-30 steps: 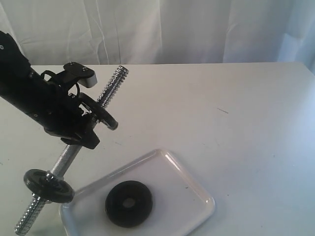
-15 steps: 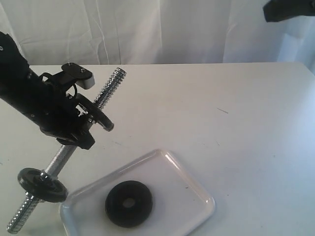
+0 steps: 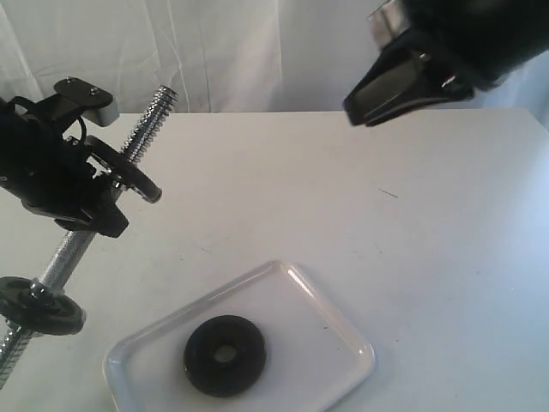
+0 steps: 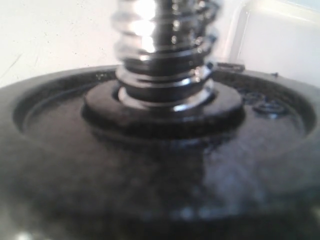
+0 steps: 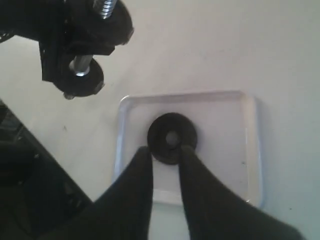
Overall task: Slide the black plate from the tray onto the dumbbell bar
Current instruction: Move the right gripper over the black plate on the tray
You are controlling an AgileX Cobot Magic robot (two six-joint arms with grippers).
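The black plate [image 3: 225, 354] lies flat in the white tray [image 3: 343, 336] near the table's front. My left gripper [image 3: 90, 204] is shut on the smooth middle of the dumbbell bar [image 3: 67, 254], holding it tilted above the table with one threaded end [image 3: 156, 107] pointing up. A glossy black disc [image 3: 129, 169] sits on each side of the grip. In the left wrist view one disc [image 4: 160, 165] and the thread [image 4: 162, 45] fill the picture. My right gripper [image 5: 165, 152] hangs high over the black plate [image 5: 171, 137] and the tray [image 5: 225, 150], jaws slightly apart and empty.
The right arm [image 3: 437, 51] fills the upper right of the exterior view. A white curtain [image 3: 257, 51] closes off the back of the table. The tray lies at an angle close to the front edge, below and to the right of the held bar.
The left arm has carried the bar up and to the left. The right arm has come into view from the top right and grown large over the table.
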